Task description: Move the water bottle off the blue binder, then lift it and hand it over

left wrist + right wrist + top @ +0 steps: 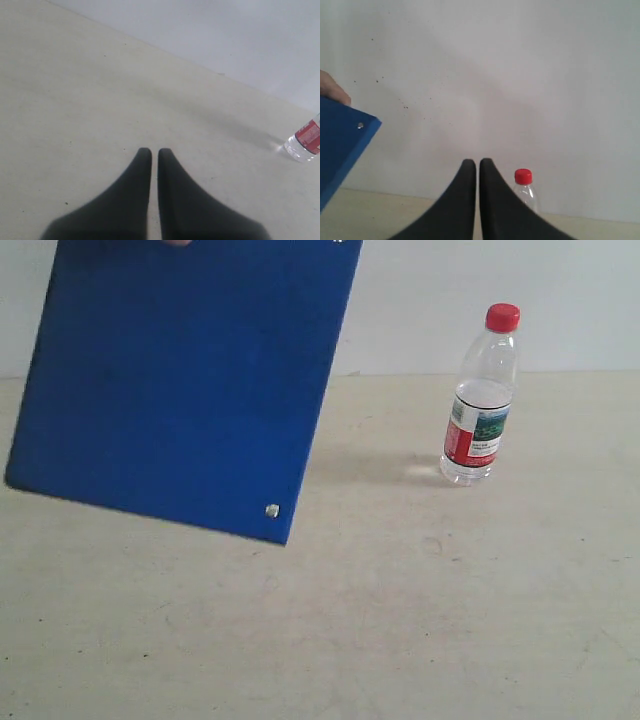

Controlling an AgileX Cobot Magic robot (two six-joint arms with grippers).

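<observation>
The water bottle [482,400] stands upright on the table at the right, clear with a red cap and a red, white and green label. The blue binder [185,380] hangs tilted in the air at the left, held at its top edge by a human hand, one silver rivet showing near its lower corner. My left gripper [151,150] is shut and empty above bare table, with the bottle's base [305,142] far off at the frame's edge. My right gripper [477,161] is shut and empty, with the bottle's cap [523,176] just beyond its tip and the binder's corner [342,142] to one side. Neither gripper shows in the exterior view.
A beige table [400,620] spreads under everything, with a white wall [560,290] behind it. A fingertip [332,90] of the hand rests on the binder's top edge.
</observation>
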